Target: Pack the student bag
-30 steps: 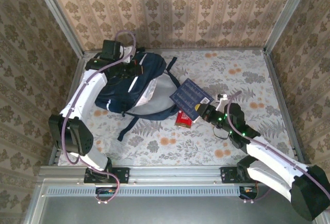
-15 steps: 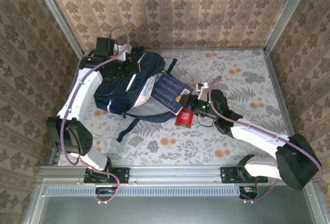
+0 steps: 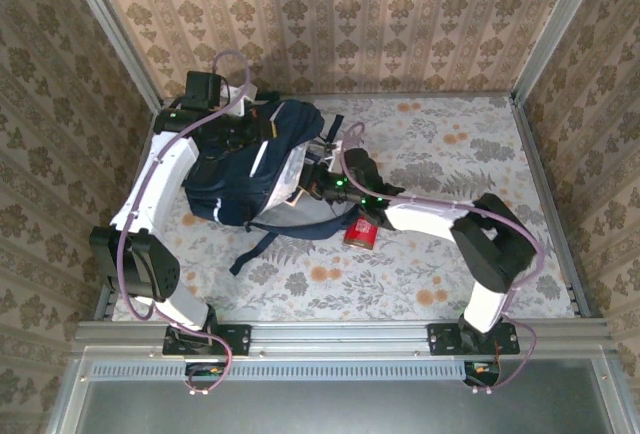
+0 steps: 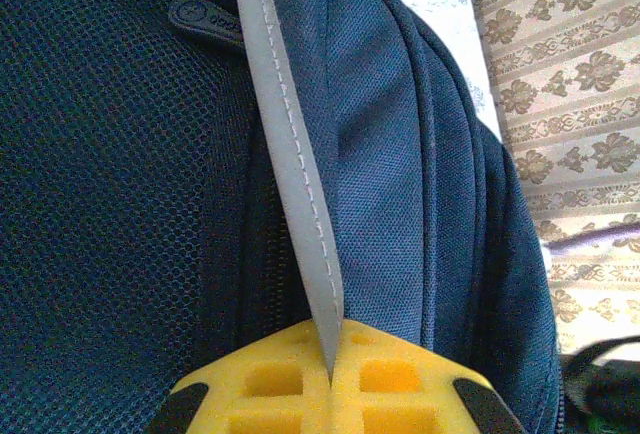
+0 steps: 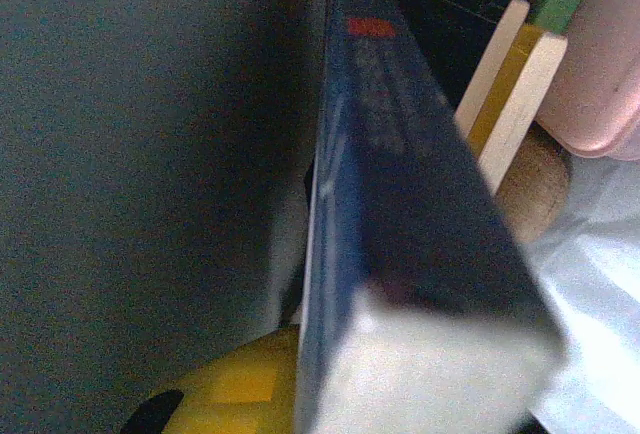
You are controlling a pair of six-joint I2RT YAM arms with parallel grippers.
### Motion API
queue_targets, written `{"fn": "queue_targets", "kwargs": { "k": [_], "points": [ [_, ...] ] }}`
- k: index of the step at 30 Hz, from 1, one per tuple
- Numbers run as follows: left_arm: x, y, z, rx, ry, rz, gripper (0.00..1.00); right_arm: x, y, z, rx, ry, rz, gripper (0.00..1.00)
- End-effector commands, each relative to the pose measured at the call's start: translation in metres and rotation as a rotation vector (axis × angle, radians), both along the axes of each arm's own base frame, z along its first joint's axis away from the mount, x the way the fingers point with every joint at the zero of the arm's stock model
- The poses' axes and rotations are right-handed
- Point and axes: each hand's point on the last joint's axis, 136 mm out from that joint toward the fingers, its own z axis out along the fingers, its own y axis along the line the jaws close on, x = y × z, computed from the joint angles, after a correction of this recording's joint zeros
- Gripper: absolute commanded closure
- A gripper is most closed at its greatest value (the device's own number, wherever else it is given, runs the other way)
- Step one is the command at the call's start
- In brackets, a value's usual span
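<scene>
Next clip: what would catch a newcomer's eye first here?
The big navy student bag at the left rear of the table, its grey strap pinched by the left gripper. The right gripper reaches across, holding a navy book at the bag's opening; a red can lies nearby.

Boxed in on three sides by walls (image 3: 330,24) papered in beige and brown damask stripes, with slanting aluminium posts (image 3: 112,29) at the corners. Below, a table (image 3: 450,144) under pale cloth printed with grey ferns and orange blossoms. Along the near edge, a metal rail (image 3: 330,336), then a grey perforated strip (image 3: 330,369). Lit softly and evenly.
</scene>
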Motion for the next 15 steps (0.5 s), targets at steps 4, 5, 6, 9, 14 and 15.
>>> {"fn": "queue_targets", "kwargs": {
  "k": [4,5,6,9,14,15],
  "points": [
    [-0.014,-0.009,0.076,-0.152,-0.186,-0.061,1.00,0.033,0.055,0.010,0.045,-0.054,0.036,1.00],
    [-0.014,-0.009,0.077,-0.155,-0.186,-0.060,1.00,0.038,0.062,0.007,0.039,-0.051,0.029,1.00],
    [-0.014,-0.010,0.077,-0.159,-0.184,-0.065,1.00,0.044,0.067,0.004,0.034,-0.048,0.018,1.00],
    [-0.014,-0.009,0.078,-0.165,-0.185,-0.061,1.00,0.057,0.083,-0.006,0.020,-0.036,-0.003,0.97],
    [-0.009,-0.004,0.077,-0.182,-0.173,-0.041,1.00,0.073,0.104,-0.030,-0.011,0.019,-0.045,0.87],
    [-0.008,-0.003,0.077,-0.183,-0.173,-0.036,1.00,0.076,0.108,-0.035,-0.012,0.029,-0.053,0.86]
  ]
}}
